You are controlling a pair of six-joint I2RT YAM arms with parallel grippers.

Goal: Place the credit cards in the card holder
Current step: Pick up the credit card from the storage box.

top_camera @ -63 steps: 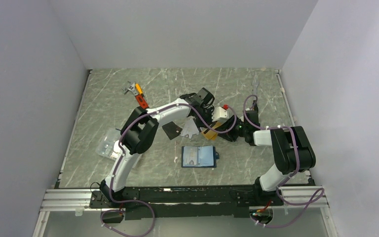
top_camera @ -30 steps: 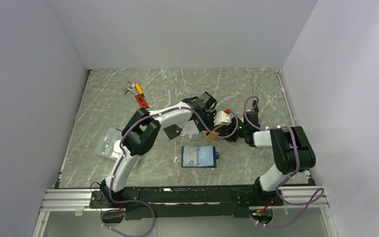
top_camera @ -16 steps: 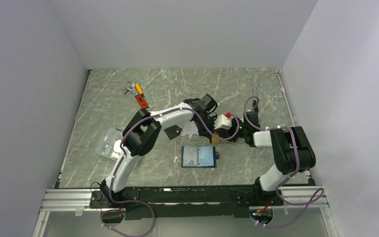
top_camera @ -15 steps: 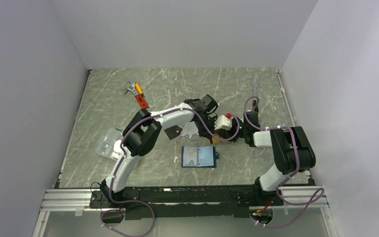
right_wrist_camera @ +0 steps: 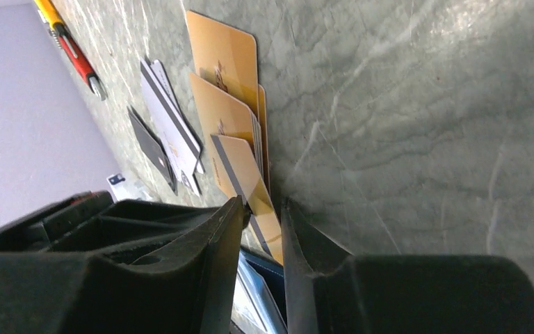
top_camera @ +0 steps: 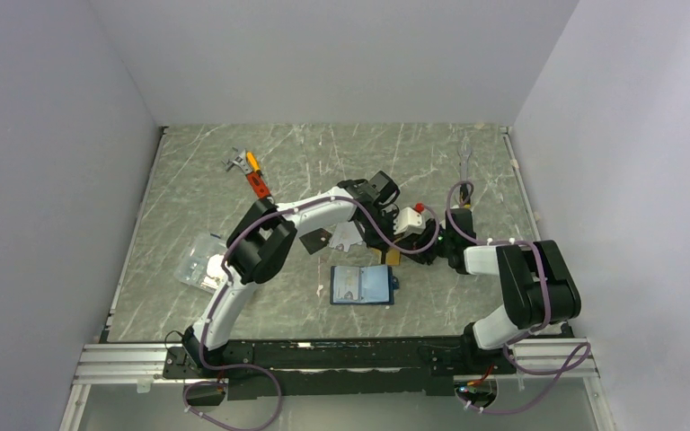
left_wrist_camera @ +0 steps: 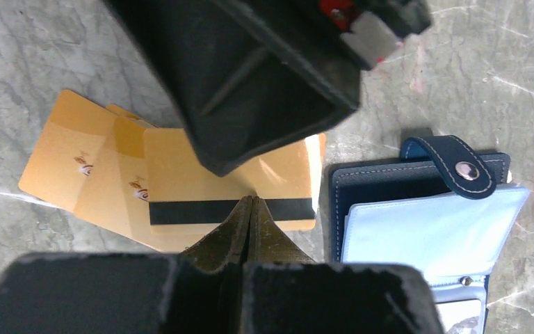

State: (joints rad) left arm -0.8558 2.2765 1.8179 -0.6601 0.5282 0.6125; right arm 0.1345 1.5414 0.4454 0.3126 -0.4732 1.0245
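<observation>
The open navy card holder (top_camera: 362,285) lies flat, and it also shows in the left wrist view (left_wrist_camera: 417,209). Orange-gold striped cards (left_wrist_camera: 229,188) lie fanned just behind it, and they also show in the right wrist view (right_wrist_camera: 233,118). My left gripper (left_wrist_camera: 250,200) is shut and empty, its tip over the nearest card's black stripe. My right gripper (right_wrist_camera: 263,202) is narrowly open, tips at that same card from the opposite side. The silver-white card (top_camera: 349,235) and the black card (top_camera: 313,238) lie on the table to the left.
A red-orange tool (top_camera: 253,178) and a metal piece (top_camera: 233,163) lie at the back left. A clear plastic box (top_camera: 199,267) sits at the left. A metal tool (top_camera: 464,160) lies at the back right. Both arms cross over the table's middle.
The right gripper has closed a little near the orange-gold card beside the holder. The left gripper has moved closer to the holder. The holder has not moved.
</observation>
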